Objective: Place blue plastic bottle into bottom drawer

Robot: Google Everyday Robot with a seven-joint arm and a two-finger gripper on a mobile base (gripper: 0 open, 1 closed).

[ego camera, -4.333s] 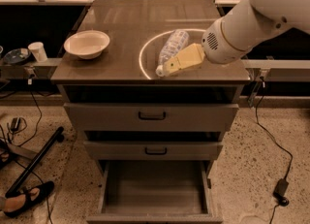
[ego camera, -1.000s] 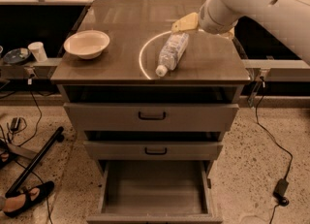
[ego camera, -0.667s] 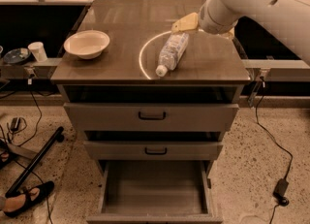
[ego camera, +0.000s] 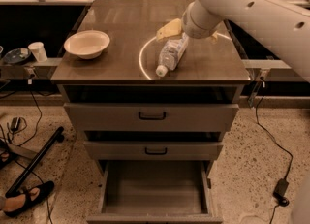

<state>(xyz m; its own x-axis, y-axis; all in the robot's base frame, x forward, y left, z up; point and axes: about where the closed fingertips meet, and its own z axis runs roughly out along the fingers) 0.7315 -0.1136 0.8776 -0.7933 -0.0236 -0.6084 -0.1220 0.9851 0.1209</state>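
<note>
The blue plastic bottle [ego camera: 172,56] lies on its side on the cabinet top [ego camera: 121,29], white cap pointing to the front edge, inside a bright ring of light. My gripper [ego camera: 169,28] hangs just above the bottle's far end, at the end of the white arm [ego camera: 252,9] that comes in from the upper right. It does not hold the bottle. The bottom drawer [ego camera: 154,186] is pulled out at floor level, and its flat grey inside holds nothing.
A white bowl [ego camera: 87,43] sits on the left of the cabinet top. The two upper drawers [ego camera: 152,116] with dark handles are closed. A cup [ego camera: 37,51] stands on a ledge to the left. Cables, a black bar and a shoe lie on the floor at left, and a power adapter [ego camera: 281,187] at right.
My gripper has shifted a little left and lower, closer to the bottle's far end. The bottle has not moved in the last second.
</note>
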